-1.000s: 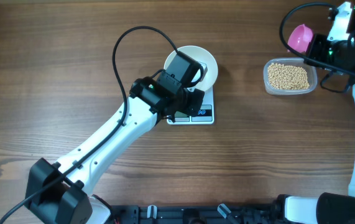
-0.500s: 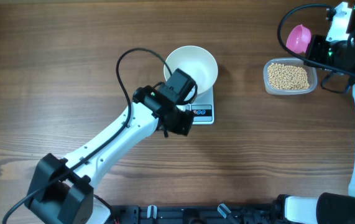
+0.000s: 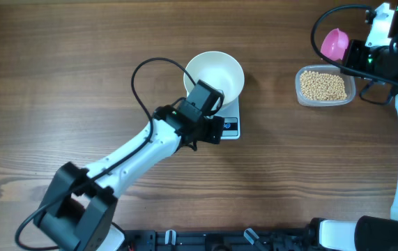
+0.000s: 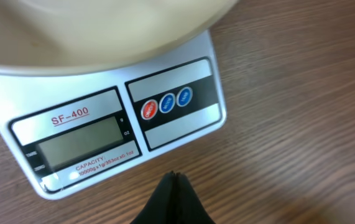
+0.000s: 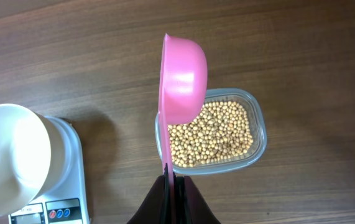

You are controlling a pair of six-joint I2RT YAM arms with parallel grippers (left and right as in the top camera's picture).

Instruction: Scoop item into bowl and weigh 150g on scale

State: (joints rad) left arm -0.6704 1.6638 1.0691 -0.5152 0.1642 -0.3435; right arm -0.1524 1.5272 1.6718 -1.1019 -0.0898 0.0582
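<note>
Black left end effector [image 4: 174,180], pinched shut on nothing, hangs just short of the front strip of the flat white square kitchen scale [image 4: 171,109]. Its display looks blank to me. On the scale stands the deep round white bowl [image 3: 216,73], empty. Well right of the scale, a clear plastic tub [image 5: 258,124] holds the small round tan beans [image 5: 211,134], a loose level bed. My right arm is far nearer them. Its end effector [image 5: 174,180] is clamped on a pink plastic scoop [image 5: 183,68], which is held on edge above the tub's far side, handle running back to the wrist.
</note>
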